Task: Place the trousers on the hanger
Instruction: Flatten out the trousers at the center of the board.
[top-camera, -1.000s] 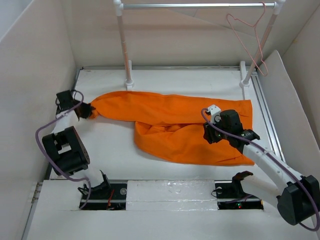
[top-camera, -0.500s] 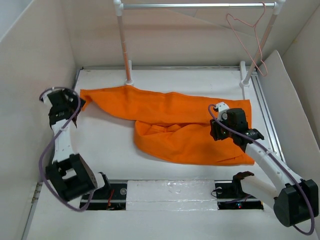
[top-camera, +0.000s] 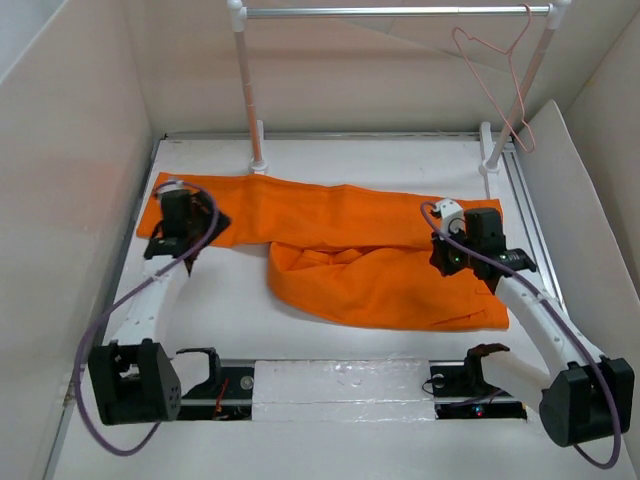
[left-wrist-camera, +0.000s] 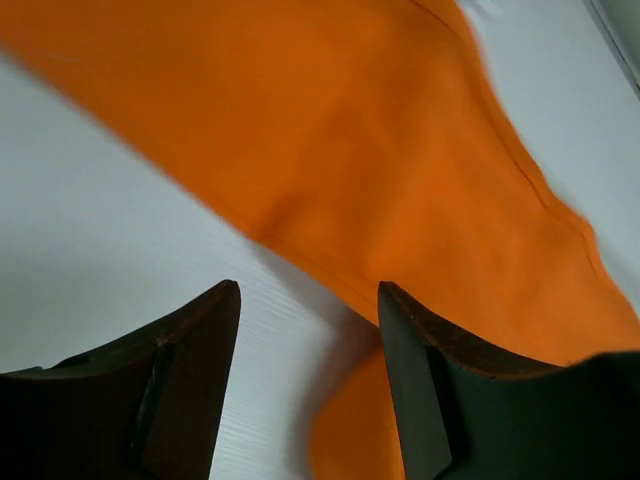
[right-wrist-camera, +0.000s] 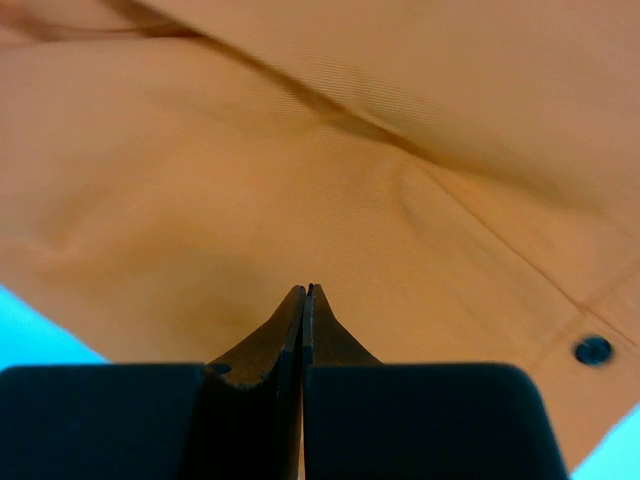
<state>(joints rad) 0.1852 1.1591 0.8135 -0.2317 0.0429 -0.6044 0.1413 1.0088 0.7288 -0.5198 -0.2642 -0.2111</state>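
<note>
The orange trousers (top-camera: 350, 250) lie spread across the table, one leg folded under near the middle. My left gripper (top-camera: 192, 250) hovers over their left end; in the left wrist view it (left-wrist-camera: 308, 290) is open, with the trousers' edge (left-wrist-camera: 400, 150) and bare table between its fingers. My right gripper (top-camera: 452, 258) sits above the trousers' right part. In the right wrist view it (right-wrist-camera: 308, 290) is shut, its fingers pressed flush with no cloth between them, and the trousers (right-wrist-camera: 300, 150) fill the background. The pale pink hanger (top-camera: 505, 80) hangs from the rail's right end.
A silver rail (top-camera: 390, 12) on two white posts (top-camera: 245, 90) stands at the back. Beige walls enclose the table on three sides, and an angled panel (top-camera: 580, 200) stands at the right. A dark button (right-wrist-camera: 593, 349) shows on the trousers' waistband.
My left gripper let go of the bunched trouser end and swung inward over it; that end now lies flat. My right gripper shifted right and shut.
</note>
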